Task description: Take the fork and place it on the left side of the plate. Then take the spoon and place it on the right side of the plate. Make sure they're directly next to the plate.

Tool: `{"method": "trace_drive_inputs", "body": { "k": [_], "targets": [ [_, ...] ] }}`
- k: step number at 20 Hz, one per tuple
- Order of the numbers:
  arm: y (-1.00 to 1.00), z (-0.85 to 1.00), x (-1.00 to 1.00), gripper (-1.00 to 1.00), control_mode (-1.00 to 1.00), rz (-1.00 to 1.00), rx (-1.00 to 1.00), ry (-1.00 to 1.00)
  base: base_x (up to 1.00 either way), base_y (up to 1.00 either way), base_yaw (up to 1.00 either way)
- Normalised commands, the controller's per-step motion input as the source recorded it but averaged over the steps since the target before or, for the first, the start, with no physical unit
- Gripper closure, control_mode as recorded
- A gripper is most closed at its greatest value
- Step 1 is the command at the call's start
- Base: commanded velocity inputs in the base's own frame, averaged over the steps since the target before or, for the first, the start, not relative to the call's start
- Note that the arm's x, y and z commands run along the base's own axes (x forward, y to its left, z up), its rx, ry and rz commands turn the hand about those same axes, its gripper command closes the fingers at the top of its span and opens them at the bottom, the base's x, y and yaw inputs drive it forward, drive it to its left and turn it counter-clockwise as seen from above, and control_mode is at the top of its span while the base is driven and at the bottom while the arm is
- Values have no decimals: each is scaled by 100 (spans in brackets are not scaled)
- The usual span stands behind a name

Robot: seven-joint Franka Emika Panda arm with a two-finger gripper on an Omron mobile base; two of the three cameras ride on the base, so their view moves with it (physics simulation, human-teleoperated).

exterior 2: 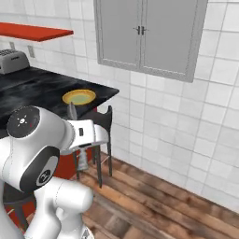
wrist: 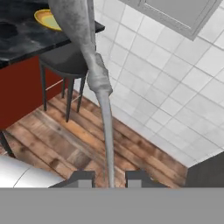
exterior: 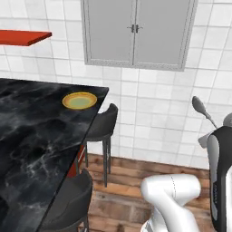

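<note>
My gripper (wrist: 109, 177) is shut on the spoon (wrist: 94, 65), a silver-grey metal one. Its thin handle rises from between the fingertips and its bowl points away from the hand. From the left base camera the spoon (exterior: 199, 108) sticks up and to the left out of the gripper (exterior: 212, 133), out over the floor to the right of the counter. In the right base view the spoon's bowl (exterior 2: 72, 111) peeks above my arm. The plate (exterior: 79, 100) (exterior 2: 79, 97) (wrist: 46, 19), orange-rimmed with a pale centre, lies near the counter's far right corner. The fork is out of view.
The black marble counter (exterior: 36, 136) has a sharp right edge, with two dark stools (exterior: 102, 124) tucked beside it. A toaster (exterior 2: 11, 60) sits at the back under a red shelf (exterior 2: 32, 31). Beyond are a tiled wall, a grey cabinet (exterior: 136, 31) and wooden floor.
</note>
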Motion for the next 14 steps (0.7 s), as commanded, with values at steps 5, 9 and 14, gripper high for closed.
{"method": "trace_drive_inputs", "body": {
  "k": [5, 9, 14],
  "targets": [
    [0, 0, 0, 100, 100, 0, 0, 0, 65, -66, 30],
    [0, 0, 0, 100, 100, 0, 0, 0, 57, -65, 32],
    [0, 0, 0, 100, 100, 0, 0, 0, 67, -49, 36]
  ]
}}
